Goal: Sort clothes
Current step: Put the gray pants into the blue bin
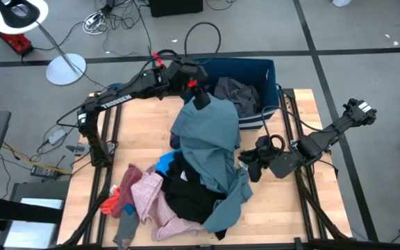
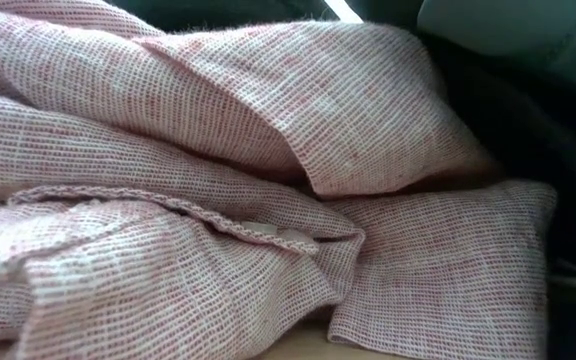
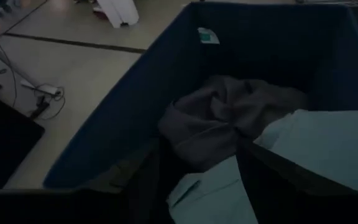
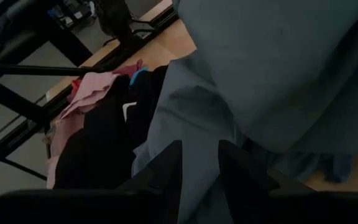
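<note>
Grey concrete floor with loose cables surrounds your wooden surface [image 1: 297,208], and a dark blue bin [image 1: 269,69] stands at its far edge. Look at the teal-grey garment [image 1: 210,149]: it is the largest piece, and its long axis runs from the bin's rim straight down toward the near edge, draped over the rest of the pile. Its top end bunches into a peak right under your left hand [image 1: 200,94]; its lower end fans out and curls at the near side. The cloth is smooth and softly folded.

Your left hand hovers at the bin's rim with its fingers partly open; the garment's top lies just below it. From that hand's wrist view you see a dark grey garment [image 3: 229,121] crumpled inside the bin, with teal-grey cloth lapping over the rim beside it.

Your right hand [image 1: 255,163] is raised above the surface at the teal-grey garment's side, fingers [image 4: 238,168] partly apart, right against the teal cloth. You cannot tell whether it is gripping anything.

Beyond the teal piece from that hand lie a black garment [image 1: 186,191], a bright blue scrap [image 1: 164,165], a pink woven garment [image 2: 268,200] and a red-orange piece [image 1: 113,201], heaped touching one another.
</note>
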